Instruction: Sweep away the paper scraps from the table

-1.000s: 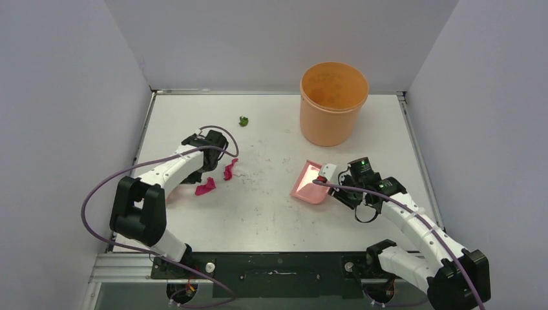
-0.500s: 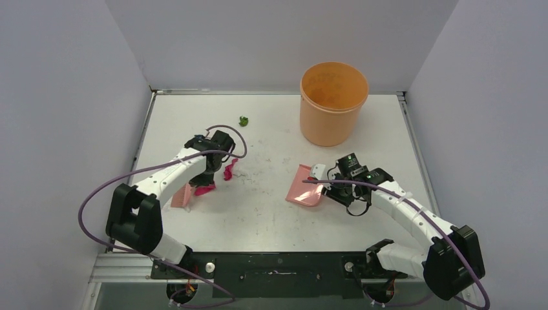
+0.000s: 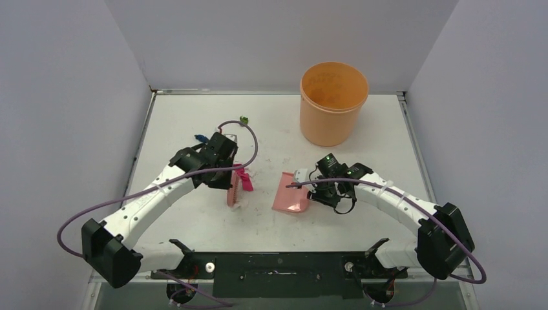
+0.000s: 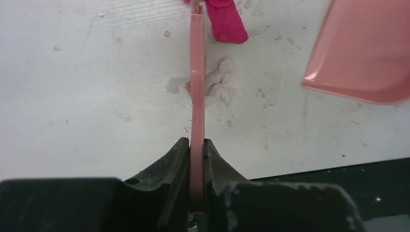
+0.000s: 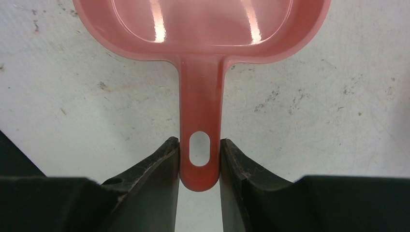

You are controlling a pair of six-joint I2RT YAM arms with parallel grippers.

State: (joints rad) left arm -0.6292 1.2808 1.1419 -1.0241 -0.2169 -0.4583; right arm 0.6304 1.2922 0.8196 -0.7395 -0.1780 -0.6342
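My left gripper (image 3: 224, 175) is shut on the thin handle of the pink brush (image 3: 231, 192); the grip shows in the left wrist view (image 4: 196, 143). A magenta paper scrap (image 3: 244, 180) lies against the brush's right side, also seen from the wrist (image 4: 225, 21). A white scrap (image 4: 220, 84) sits at the brush. A green scrap (image 3: 244, 120) and a dark blue scrap (image 3: 200, 137) lie farther back on the white table (image 3: 187, 110). My right gripper (image 3: 310, 188) is shut on the handle of the pink dustpan (image 3: 289, 193), which rests on the table right of the brush (image 5: 203, 24).
An orange bucket (image 3: 333, 103) stands at the back right of the table. Grey walls close in the left, back and right sides. The black mounting rail (image 3: 278, 265) runs along the near edge.
My left arm has swung right with the brush, pushing the magenta scraps toward the middle. My right arm has slid the dustpan left toward the brush. The dark blue scrap is now uncovered.
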